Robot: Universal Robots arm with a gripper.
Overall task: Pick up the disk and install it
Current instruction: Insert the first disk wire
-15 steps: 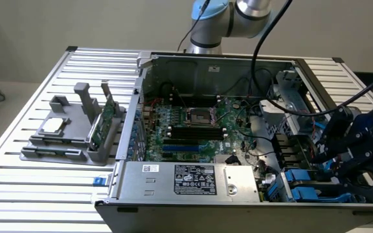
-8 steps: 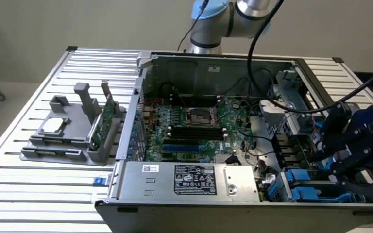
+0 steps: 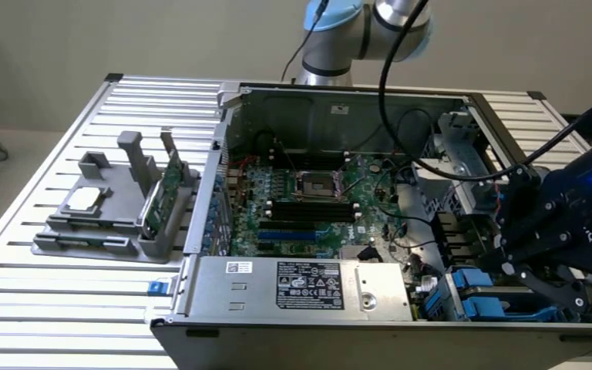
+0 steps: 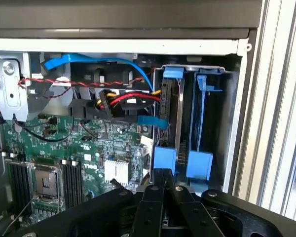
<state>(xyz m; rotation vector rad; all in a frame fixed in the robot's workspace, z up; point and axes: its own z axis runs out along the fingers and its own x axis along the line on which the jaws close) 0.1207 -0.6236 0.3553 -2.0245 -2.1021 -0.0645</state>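
The disk (image 4: 171, 116) stands on edge in the drive bay at the corner of the computer case (image 3: 275, 320), beside a second blue carrier (image 4: 201, 123). The gripper (image 4: 163, 185), jaws closed, is still above the drive bay, short of the carrier's blue tab. Judged from its build, the unit is rigid, fairly heavy, smooth-sided and shock-sensitive; take hold on the blue plastic frame. The power supply label (image 3: 310, 285) carries print, probably too small to read
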